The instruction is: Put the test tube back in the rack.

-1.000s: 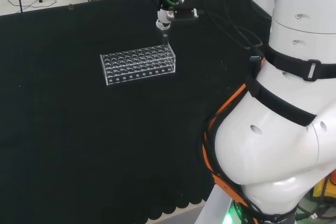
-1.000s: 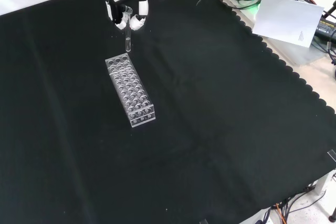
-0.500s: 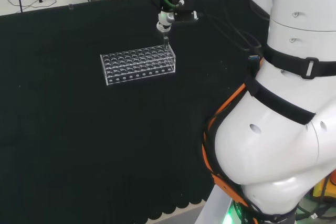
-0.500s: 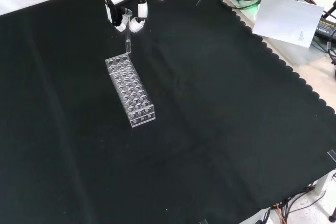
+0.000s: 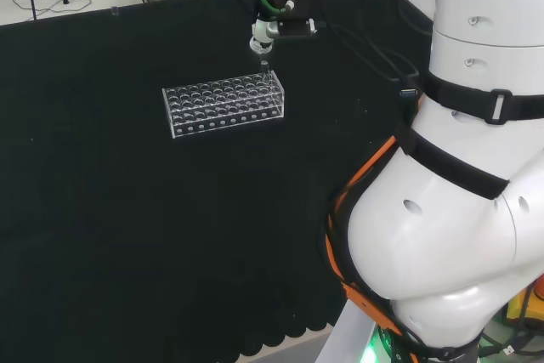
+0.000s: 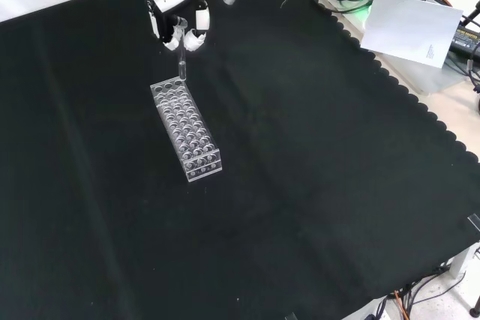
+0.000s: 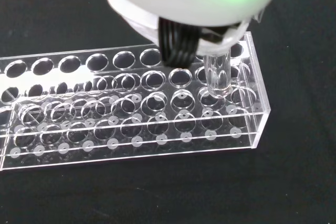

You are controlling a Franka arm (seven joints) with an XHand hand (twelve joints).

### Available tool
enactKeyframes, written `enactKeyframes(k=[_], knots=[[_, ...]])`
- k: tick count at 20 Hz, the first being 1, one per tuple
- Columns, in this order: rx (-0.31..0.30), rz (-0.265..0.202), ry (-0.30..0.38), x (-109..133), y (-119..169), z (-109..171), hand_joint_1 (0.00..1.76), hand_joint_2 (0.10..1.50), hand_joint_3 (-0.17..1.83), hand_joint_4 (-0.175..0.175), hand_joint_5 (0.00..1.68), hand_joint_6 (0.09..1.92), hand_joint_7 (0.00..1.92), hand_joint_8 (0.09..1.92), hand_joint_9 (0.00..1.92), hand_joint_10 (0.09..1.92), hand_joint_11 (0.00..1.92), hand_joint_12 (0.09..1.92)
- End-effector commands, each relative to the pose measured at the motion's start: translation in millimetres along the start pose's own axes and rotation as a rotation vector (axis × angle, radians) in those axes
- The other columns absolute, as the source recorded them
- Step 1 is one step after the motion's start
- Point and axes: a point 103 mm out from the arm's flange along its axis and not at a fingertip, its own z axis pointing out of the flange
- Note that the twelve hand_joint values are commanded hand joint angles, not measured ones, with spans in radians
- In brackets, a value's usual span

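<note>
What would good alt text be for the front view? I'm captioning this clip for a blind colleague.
The robot's hand, at the top of the view, holds a clear test tube upright, its lower end at the far end of a clear plastic rack. The rack lies on black cloth, its holes empty as far as can be seen.

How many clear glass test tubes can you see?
1. The clear glass test tube is held upright by the black and white hand over one end of the clear plastic rack, whose holes look empty.
</note>
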Motion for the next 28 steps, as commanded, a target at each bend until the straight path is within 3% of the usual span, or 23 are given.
enactKeyframes(k=[1, 11, 15, 18, 24, 26, 28], knots=[[0.016, 0.028, -0.009, 5, 6, 5, 1.33, 0.51, 0.89, -0.175, 1.32, 0.65, 1.37, 0.66, 1.56, 0.81, 1.3, 1.04], [0.015, 0.044, -0.009, 0, 8, 7, 1.33, 0.51, 0.89, -0.175, 1.32, 0.65, 1.37, 0.66, 1.56, 0.81, 1.3, 1.04], [0.019, 0.042, 0.003, -16, 8, 9, 1.33, 0.51, 0.89, -0.175, 1.32, 0.65, 1.37, 0.67, 1.56, 0.81, 1.3, 1.04], [0.022, 0.041, -0.019, -9, 9, 10, 1.33, 0.51, 0.89, -0.175, 1.32, 0.65, 1.37, 0.67, 1.56, 0.81, 1.3, 1.04], [0.028, 0.036, 0.009, -28, 6, 13, 1.33, 0.51, 0.89, -0.175, 1.32, 0.65, 1.37, 0.67, 1.56, 0.81, 1.3, 1.04], [0.028, 0.038, 0.015, -29, 6, 13, 1.33, 0.51, 0.89, -0.175, 1.32, 0.65, 1.37, 0.67, 1.56, 0.81, 1.3, 1.04], [0.038, 0.044, -0.003, -15, 9, 15, 1.33, 0.51, 0.89, -0.175, 1.32, 0.65, 1.37, 0.67, 1.56, 0.81, 1.3, 1.04]])
